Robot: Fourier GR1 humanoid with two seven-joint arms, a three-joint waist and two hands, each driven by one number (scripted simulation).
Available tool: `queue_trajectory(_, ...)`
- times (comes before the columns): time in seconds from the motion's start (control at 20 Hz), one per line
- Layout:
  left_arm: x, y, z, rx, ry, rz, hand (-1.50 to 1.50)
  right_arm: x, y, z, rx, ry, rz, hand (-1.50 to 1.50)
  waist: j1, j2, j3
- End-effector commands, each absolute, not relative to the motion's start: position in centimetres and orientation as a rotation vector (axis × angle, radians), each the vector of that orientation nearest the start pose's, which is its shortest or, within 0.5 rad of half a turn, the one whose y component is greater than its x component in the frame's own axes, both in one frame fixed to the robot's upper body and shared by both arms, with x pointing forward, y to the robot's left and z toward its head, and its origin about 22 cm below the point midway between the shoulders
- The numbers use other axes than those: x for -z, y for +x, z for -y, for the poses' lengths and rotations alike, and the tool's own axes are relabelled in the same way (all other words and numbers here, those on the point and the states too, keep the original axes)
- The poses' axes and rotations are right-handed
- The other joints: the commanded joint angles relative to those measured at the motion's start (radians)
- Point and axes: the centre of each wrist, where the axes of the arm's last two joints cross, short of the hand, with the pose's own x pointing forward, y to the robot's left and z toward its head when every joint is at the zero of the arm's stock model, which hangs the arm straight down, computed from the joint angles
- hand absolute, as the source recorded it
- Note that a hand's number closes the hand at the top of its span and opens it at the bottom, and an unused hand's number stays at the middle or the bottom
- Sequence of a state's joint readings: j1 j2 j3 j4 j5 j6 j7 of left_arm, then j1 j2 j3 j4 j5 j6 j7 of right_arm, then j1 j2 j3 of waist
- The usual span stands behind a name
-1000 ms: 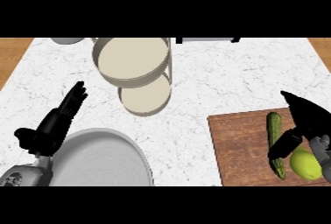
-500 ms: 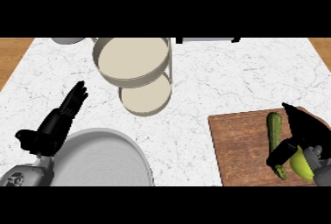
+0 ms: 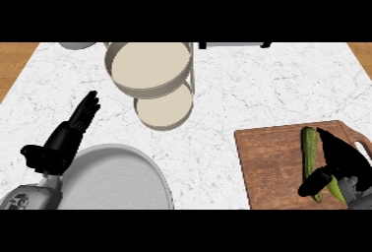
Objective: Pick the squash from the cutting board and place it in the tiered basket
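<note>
The squash [image 3: 309,147], long and green, lies on the wooden cutting board [image 3: 270,165] at the right. My right hand [image 3: 343,160] is low over the round yellow-green fruit beside it. The fingers run straight along its right side and the thumb sits against its left side, hiding most of the fruit. The tiered basket [image 3: 149,69], with two round beige tiers, stands at the back centre, the lower tier [image 3: 166,106] nearer to me. My left hand [image 3: 64,140] rests open at the left, fingers up.
A large grey round plate [image 3: 112,179] sits at the front left beside my left forearm. A pale object [image 3: 76,45] and a dark item [image 3: 232,44] show at the counter's far edge. White marble counter [image 3: 262,88] lies between basket and board.
My right hand has come down and toward me over the yellow-green fruit beside the squash, covering more of it. The squash still lies on the board. The left hand has not moved.
</note>
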State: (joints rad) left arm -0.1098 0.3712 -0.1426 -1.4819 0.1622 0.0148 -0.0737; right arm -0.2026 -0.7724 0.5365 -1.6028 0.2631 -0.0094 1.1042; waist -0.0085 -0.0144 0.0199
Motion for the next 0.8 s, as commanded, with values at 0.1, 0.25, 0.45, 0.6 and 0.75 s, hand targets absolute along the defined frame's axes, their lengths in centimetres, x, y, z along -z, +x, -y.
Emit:
queue_trajectory(0.1, 0.6, 26.6, -23.0, 0.233, -0.051, 1.534, 0.0, -5.5, 25.5, 26.9, -0.695, -0.933, 0.446, -1.5, -0.008, 0.016, -0.021)
queue_trajectory(0.25, 2.0, 25.3, -24.0, 0.232, -0.063, 1.537, 0.0, -4.0, 25.4, 25.9, -0.667, -0.92, 0.496, 1.5, 0.002, 0.017, -0.021)
queue_trajectory(0.45, 1.5, 26.5, -24.5, 0.227, -0.077, 1.528, 0.0, -3.8, 26.1, 26.9, -0.67, -0.967, 0.656, 1.5, -0.002, 0.019, -0.02)
queue_trajectory(0.6, 0.7, 26.5, -24.8, 0.232, -0.08, 1.526, 0.0, -2.8, 25.6, 26.3, -0.665, -0.973, 0.668, 1.5, 0.001, 0.016, -0.02)
queue_trajectory(0.75, 1.7, 26.2, -24.5, 0.213, -0.057, 1.542, 0.0, -5.9, 26.6, 27.7, -0.679, -0.981, 0.682, 1.5, -0.003, 0.016, -0.021)
